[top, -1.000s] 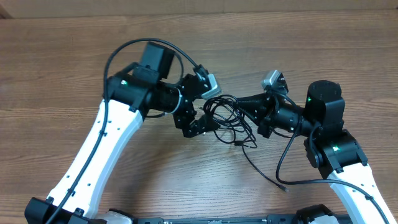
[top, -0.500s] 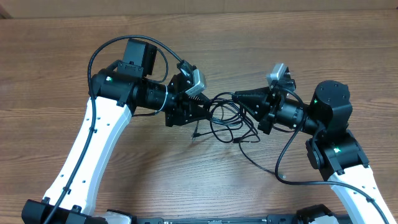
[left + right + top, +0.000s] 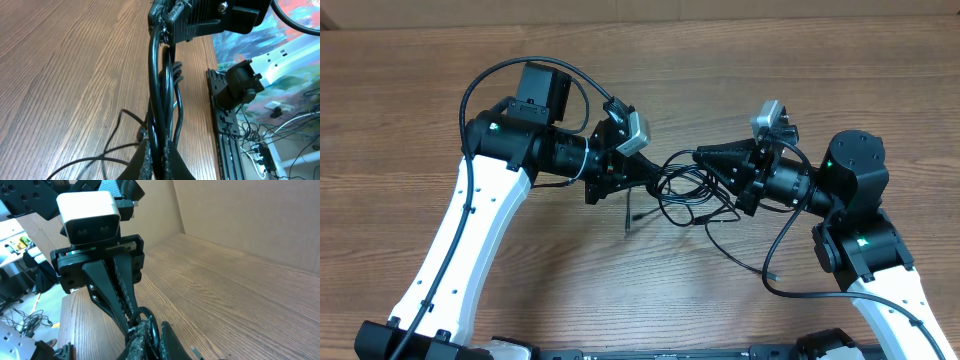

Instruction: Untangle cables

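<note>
Black cables (image 3: 692, 196) in a loose tangle at mid-table, strung between both grippers; wood-grain table (image 3: 620, 290) underneath. Left gripper (image 3: 653, 176) clamped shut on cables at tangle's left edge; right gripper (image 3: 704, 156) pinched shut on cables at tangle's upper right; the two tips near each other, bulk of tangle between and just below them. One strand trailing from tangle toward lower right, ending in the air near right arm (image 3: 865, 250); plug end too small to identify. Another short end dangling straight down under left gripper; tip touching table or not, cannot tell.

Left wrist view: left gripper (image 3: 157, 161) at bottom edge, fingers closed tight around several parallel cables (image 3: 159, 85); strands running straight up to right gripper (image 3: 172, 22) at top; a few slack loops curving off left over table (image 3: 60, 75).

Right wrist view: right gripper (image 3: 145, 332) at bottom, fingers together with cables (image 3: 150, 317) looped and pinched at the tips; left gripper (image 3: 117, 295) facing it, narrow fingers meeting close by, white camera (image 3: 90, 212) mounted above; table (image 3: 240, 295) behind, cardboard (image 3: 250, 215) wall at back. Contact between the two grippers' tips not resolvable here.
</note>
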You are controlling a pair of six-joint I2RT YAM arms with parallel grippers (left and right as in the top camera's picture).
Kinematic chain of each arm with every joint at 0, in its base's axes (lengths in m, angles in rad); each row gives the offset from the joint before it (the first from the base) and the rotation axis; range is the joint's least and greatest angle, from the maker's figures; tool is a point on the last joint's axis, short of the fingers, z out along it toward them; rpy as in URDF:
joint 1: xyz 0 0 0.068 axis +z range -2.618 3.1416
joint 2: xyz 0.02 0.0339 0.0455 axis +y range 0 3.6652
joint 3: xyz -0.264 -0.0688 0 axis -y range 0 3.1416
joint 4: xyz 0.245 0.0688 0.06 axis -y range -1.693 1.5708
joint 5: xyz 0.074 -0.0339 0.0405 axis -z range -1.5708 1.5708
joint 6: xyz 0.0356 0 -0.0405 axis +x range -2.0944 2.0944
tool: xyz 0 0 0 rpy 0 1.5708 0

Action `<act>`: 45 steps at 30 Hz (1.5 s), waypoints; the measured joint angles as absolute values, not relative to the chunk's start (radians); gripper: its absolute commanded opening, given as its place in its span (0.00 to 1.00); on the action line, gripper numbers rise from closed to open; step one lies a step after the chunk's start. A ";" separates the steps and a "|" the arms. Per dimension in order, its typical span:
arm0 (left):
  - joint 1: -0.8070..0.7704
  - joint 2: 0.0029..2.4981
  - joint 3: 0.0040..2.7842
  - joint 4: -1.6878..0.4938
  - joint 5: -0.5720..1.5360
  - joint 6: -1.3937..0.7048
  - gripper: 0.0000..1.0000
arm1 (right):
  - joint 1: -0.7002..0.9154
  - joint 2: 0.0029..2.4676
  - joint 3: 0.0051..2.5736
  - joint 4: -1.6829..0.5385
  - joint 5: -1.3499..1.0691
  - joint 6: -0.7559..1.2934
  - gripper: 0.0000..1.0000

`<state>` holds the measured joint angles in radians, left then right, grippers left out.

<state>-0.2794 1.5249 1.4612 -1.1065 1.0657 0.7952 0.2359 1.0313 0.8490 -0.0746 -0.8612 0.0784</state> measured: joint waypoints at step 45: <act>-0.368 1.525 1.459 -0.773 0.706 0.290 0.04 | 0.236 1.031 0.851 -0.230 -0.803 0.918 0.84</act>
